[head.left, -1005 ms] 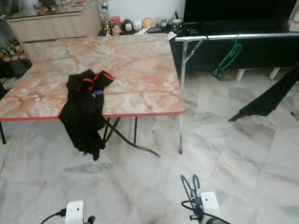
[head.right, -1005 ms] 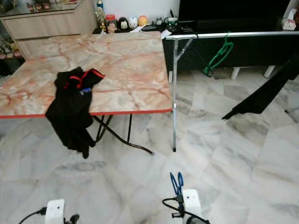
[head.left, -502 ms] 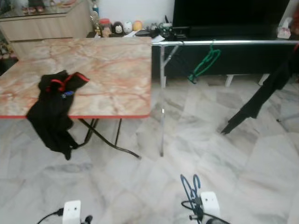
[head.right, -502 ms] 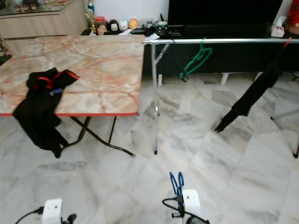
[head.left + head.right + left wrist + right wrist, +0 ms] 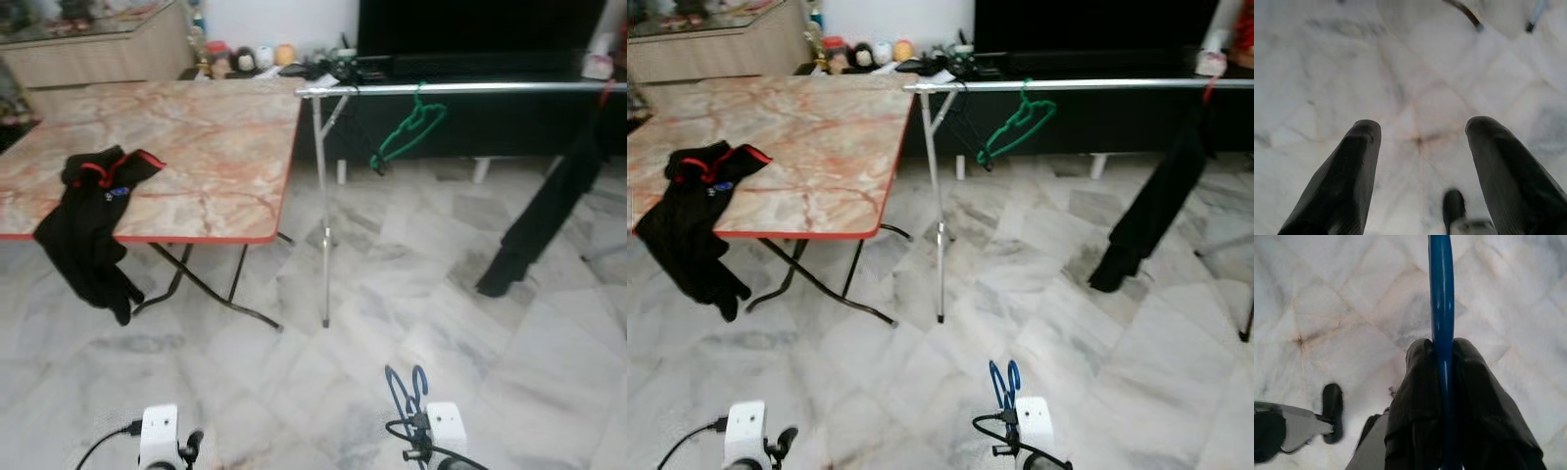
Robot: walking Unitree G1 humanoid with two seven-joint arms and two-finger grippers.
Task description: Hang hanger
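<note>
Low down, right tool (image 5: 1442, 357) grips blue hanger (image 5: 1442, 303) (left idle).

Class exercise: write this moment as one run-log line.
right gripper: shut on blue plastic hanger | left gripper: open, empty, above floor | silver metal clothes rail: ahead, holds green hanger | hanging: not yet done

A folding table (image 5: 196, 147) stands at the far left, with a jacket (image 5: 93, 220) draped over its near edge and hanging down toward the floor (image 5: 294, 382). Just right of the table, a clothes rail (image 5: 460, 88) runs rightward across the far side. A hanger (image 5: 409, 125) hangs from the rail near its left end, and a garment (image 5: 549, 211) hangs at its right end. Behind the rail stands a low cabinet (image 5: 470, 117). Small items (image 5: 245, 56) sit behind the table.
</note>
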